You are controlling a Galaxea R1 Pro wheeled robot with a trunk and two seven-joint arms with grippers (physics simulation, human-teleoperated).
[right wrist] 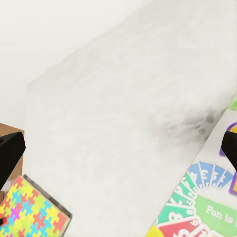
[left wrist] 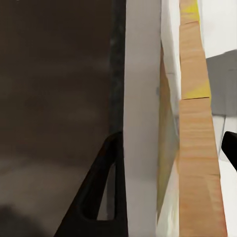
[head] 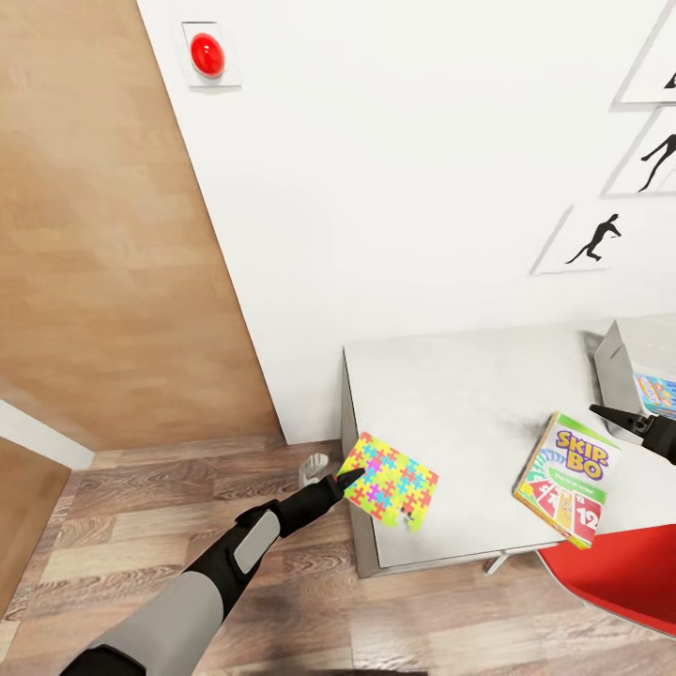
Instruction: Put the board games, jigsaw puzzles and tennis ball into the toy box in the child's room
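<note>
1. Left gripper (head: 349, 481) sits at the table's (head: 469, 404) front-left corner, fingers clamped on the edge of a jigsaw puzzle (head: 389, 477), a flat multicolour box tilted, partly over the tabletop
2. Skip-Bo box (head: 566, 478) lies flat on the table, twd the right, well apart from the puzzle
3. Right gripper (head: 627, 422) hovers just above Skip-Bo; fingers spread wide, holding nothing
4. Toy box (head: 615, 371) at table's right end, w/ a blue box (head: 655, 392) inside
5. Red chair (head: 624, 573) front-right

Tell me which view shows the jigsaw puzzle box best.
The head view: the jigsaw puzzle box shows whole, at the table corner, with the left gripper at its edge. The right wrist view catches only one corner; the left wrist view sees it edge-on.
</note>
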